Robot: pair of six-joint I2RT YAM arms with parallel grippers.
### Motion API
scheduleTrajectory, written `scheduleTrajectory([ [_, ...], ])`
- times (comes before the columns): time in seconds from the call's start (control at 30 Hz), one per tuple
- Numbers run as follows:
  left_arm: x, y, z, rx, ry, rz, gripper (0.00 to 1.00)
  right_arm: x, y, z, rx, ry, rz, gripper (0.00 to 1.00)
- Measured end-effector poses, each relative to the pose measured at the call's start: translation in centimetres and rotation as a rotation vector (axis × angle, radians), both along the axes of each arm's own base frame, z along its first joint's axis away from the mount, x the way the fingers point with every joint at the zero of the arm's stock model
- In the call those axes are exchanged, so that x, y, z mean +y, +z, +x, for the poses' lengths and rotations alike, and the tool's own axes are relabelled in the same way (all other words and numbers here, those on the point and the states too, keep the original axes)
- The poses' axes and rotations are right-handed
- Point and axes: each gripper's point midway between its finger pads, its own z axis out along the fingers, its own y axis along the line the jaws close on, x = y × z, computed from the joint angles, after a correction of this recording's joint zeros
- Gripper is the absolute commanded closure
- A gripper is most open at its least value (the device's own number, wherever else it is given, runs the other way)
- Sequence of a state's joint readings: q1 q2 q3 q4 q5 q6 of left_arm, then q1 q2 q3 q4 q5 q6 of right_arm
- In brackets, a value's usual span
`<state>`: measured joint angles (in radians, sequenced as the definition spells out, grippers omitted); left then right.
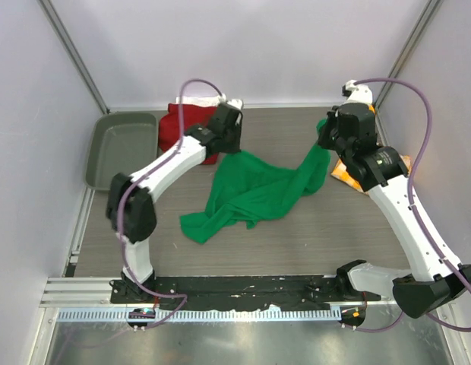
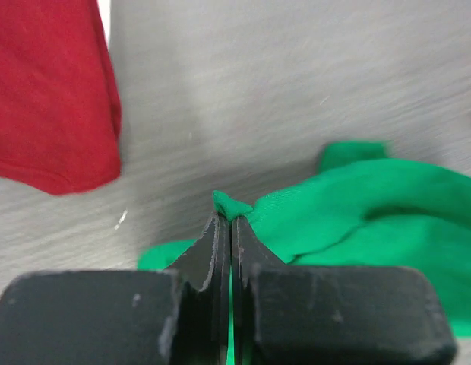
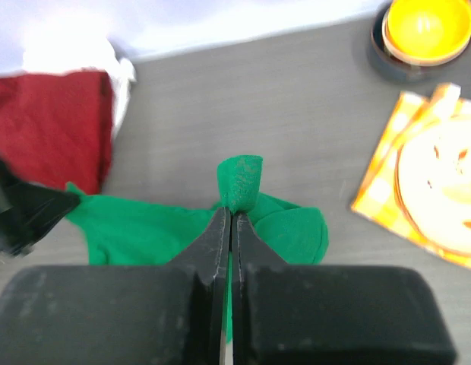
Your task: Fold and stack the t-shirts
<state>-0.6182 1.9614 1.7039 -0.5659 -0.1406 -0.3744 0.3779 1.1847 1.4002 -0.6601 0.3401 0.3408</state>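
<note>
The bright green t-shirt (image 1: pixel 254 190) hangs crumpled between both arms over the table's middle, its lower end resting on the table. My left gripper (image 1: pixel 232 149) is shut on its left upper corner (image 2: pixel 229 204). My right gripper (image 1: pixel 324 138) is shut on its right upper corner (image 3: pixel 240 181). The dark red t-shirt (image 1: pixel 184 128) lies folded at the back left, behind the left gripper, and shows in the left wrist view (image 2: pixel 49 91) and right wrist view (image 3: pixel 53 125). The white t-shirt (image 1: pixel 213 102) peeks out from under the red one.
A grey-green tray (image 1: pixel 121 147) sits at the far left. An orange-yellow checked napkin (image 1: pixel 343 170) with a plate (image 3: pixel 440 182) lies at the right, mostly under the right arm. A yellow bowl (image 3: pixel 425 26) stands behind it. White walls close the back and sides.
</note>
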Motion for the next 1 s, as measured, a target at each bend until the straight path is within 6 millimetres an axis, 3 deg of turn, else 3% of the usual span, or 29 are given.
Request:
scheduleTrajectory([
  [0.17, 2.0, 16.0, -2.3, -0.279, 0.04, -0.205, 1.0, 0.5, 7.0, 0.4, -0.172, 0.044, 0.033, 0.99],
  [0.3, 5.0, 27.5, -5.5, -0.489, 0.075, -0.346, 1.0, 0.6, 14.7, -0.6, -0.346, 0.085, 0.065, 0.99],
  [0.47, 8.5, 34.4, -10.1, -0.625, 0.083, -0.442, 1.0, 1.2, 22.0, -3.3, -0.535, 0.186, 0.096, 0.99],
  [0.67, 13.6, 41.3, -16.8, -0.819, 0.07, -0.525, 1.0, 1.3, 28.1, -8.5, -0.749, 0.309, 0.105, 0.99],
  [1.0, 21.2, 53.5, -24.8, -1.172, 0.112, -0.595, 1.0, -0.7, 39.3, -17.3, -1.121, 0.371, 0.099, 0.99],
])
